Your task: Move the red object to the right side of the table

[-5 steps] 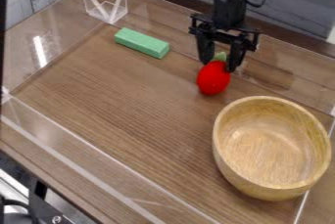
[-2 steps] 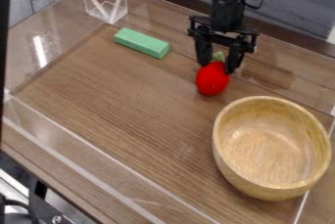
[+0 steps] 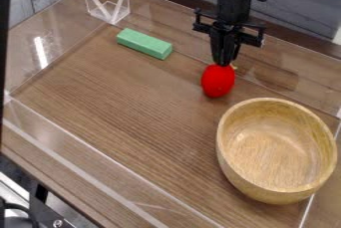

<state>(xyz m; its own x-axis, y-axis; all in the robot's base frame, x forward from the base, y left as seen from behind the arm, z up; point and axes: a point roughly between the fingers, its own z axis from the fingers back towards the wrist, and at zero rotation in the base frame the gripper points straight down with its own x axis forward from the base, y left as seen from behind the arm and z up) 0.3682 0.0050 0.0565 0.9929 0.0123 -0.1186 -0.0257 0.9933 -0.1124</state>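
The red object sits upper-middle of the table, just above the wooden bowl. The gripper has its fingers pinched in around the fruit's top. It looks light, glossy and probably slippery, so gripping across the round middle seems safest.

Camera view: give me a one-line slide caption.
Tool pointing down, narrowed over the top of the red fruit on the table, between green block and wooden bowl.
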